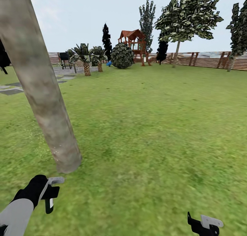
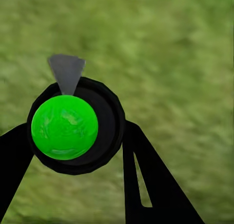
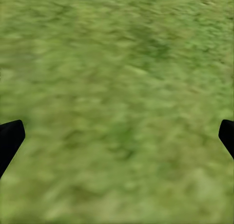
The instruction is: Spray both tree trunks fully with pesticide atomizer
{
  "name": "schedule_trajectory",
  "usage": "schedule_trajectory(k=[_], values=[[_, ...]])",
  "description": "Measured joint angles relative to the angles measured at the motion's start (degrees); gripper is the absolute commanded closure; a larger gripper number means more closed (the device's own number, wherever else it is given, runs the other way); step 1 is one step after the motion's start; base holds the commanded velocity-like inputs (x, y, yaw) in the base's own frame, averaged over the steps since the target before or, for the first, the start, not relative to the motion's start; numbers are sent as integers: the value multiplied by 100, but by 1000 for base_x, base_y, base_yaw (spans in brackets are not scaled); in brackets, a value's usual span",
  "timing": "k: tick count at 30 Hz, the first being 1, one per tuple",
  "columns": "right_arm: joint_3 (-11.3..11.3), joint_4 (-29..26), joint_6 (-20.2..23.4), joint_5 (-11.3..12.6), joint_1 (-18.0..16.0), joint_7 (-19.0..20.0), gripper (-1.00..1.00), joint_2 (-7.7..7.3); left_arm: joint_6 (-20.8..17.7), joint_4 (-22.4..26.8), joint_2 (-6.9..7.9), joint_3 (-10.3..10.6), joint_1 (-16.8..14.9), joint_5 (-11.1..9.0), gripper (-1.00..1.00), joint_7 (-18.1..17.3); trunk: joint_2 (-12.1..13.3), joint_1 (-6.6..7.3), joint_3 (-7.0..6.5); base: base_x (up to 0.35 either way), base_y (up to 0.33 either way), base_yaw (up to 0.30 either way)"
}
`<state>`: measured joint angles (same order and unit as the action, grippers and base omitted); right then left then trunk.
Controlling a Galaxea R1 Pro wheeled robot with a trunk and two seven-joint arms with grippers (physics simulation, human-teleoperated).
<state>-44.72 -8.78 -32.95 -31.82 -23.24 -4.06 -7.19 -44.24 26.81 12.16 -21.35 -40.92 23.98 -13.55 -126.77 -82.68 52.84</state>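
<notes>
Our left jaws (image 2: 78,151) were pinched on the atomizer (image 2: 73,126), one dark finger (image 2: 151,180) pressed against each side of its round black body. From the left wrist we looked straight down onto it: a bright green disc sat on its upper face, and a small grey nozzle (image 2: 67,72) stuck out from its far edge over the grass (image 2: 175,53). From the head we saw the same left jaws (image 1: 51,195) low at the left, at the end of a black wrist and grey forearm, with a pale grey tip reaching toward the trunk; the bottle itself was hard to make out there.

Our right jaws (image 3: 117,131) stood spread wide and empty, only the two black fingertips (image 3: 9,138) showing at the edges of the wrist view, with blurred lawn between them. From the head they (image 1: 204,225) sat low at the right, above grass.

Just beyond the left jaws rose a thick, mottled grey-brown trunk (image 1: 37,85), leaning in the view, its foot planted in the lawn near the gripper but not touching it.

Farther out, the lawn ran to a brown slatted fence (image 1: 206,59). Along it stood a second leafy tree (image 1: 188,16) with a slim pale stem, a round bush (image 1: 122,56), a red-roofed play tower (image 1: 133,40), small palms (image 1: 85,58) and narrow dark trees. Pale stone slabs (image 1: 13,88) lay in the grass at the far left.
</notes>
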Motion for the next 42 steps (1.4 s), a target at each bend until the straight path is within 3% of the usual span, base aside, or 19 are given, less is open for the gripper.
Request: schedule_trajectory(k=[4,9,13,15,17,18,20,22,26,29,32,35,36,39,42], values=[[-1,1,0,-3,0,0,-100,-8,243,0,75,38,-55,2,100,-216,0,0,0,0,-1,5],[-1,0,0,-1,0,0,-100,-9,293,195,315,79,-147,56,100,-737,0,0,-1,0,0,0],[-1,0,0,-2,0,0,-100,-9,281,410,433,167,-575,437,100,-824,0,0,-1,0,0,0],[0,-1,0,-1,0,0,-100,-9,281,420,622,184,-681,632,100,-979,0,0,0,0,0,0],[0,3,0,-1,0,0,-100,-9,288,444,1038,251,-719,722,100,-1870,0,1,0,0,0,2],[-1,3,0,0,0,0,-100,-9,276,498,1109,364,-724,734,100,-2080,0,0,0,0,0,67],[-2,5,0,-1,0,0,-100,-9,247,708,1115,646,-723,768,100,-2258,0,0,0,0,0,191],[-2,6,0,0,0,0,-100,-7,32,876,952,819,-719,745,100,-2389,0,0,0,0,0,258],[-2,6,0,0,0,0,-100,-9,-117,1017,805,868,-740,812,100,-2568,0,0,0,0,0,165],[-1,4,0,0,0,0,-100,-9,-144,1110,871,877,-794,852,100,-2642,0,0,0,0,0,17],[0,4,0,0,-1,0,-100,-8,-123,1110,1124,883,-994,881,100,-2662,0,0,-1,0,0,3],[-1,5,0,0,0,0,-100,-9,-152,1121,1182,919,-975,864,100,-2983,0,0,0,0,0,0],[-1,5,0,0,0,0,-100,-9,-148,1123,1178,975,-965,879,100,-3090,0,0,0,0,0,0],[-1,7,0,0,0,0,-100,-9,-166,1126,1170,1520,-976,875,100,-3447,0,0,0,0,0,0],[-1,7,0,-4,0,0,-100,-9,-332,1128,1179,1635,-1034,920,100,-3820,0,0,0,0,0,0]])
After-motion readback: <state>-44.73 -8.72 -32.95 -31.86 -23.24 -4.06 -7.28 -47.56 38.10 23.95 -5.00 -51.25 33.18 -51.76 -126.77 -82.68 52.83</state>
